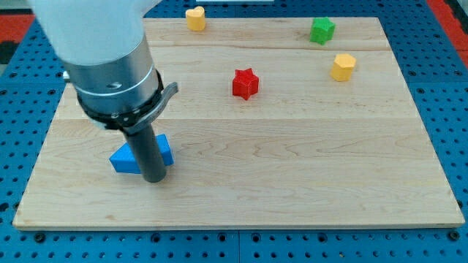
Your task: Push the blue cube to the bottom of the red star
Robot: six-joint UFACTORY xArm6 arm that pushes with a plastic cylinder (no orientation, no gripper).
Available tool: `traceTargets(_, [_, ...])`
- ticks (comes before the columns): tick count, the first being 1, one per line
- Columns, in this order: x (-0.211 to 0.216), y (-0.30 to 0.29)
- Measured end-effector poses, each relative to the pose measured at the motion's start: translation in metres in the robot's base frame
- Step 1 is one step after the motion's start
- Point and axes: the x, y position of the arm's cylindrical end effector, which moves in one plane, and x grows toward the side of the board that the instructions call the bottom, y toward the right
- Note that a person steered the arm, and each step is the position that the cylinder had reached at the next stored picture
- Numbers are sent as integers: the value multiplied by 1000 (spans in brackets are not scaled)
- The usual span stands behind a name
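Right now the small blue plastic cube (139,155) lies near the view's lower left of the table, and my tip (154,178) stands touching or just beside its right-hand lower edge, the dark rod crossing in front of it. There is no claw on this arm, only the rod, so nothing is held and nothing opens or shuts. The red plastic star (246,83) sits well apart, up and toward the view's right.

As I judge it, the tip is on the wrong flank for the push: the cube must travel rightward and a little upward, so I should come round to its left side first, without knocking it, then press through its middle so it slides straight and does not spin away. I would stop short, directly below the star, without touching it.

The pale wooden plank table (292,175) looks smooth, with ample room along that path. The yellow block (195,17), green block (322,30) and second yellow block (343,66) all stand near the view's top, out of the way.
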Motion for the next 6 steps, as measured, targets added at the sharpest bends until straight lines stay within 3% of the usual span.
traceTargets(1, [-13,9])
traceTargets(3, [-19,-58])
traceTargets(4, [-45,-16])
traceTargets(6, [-58,85])
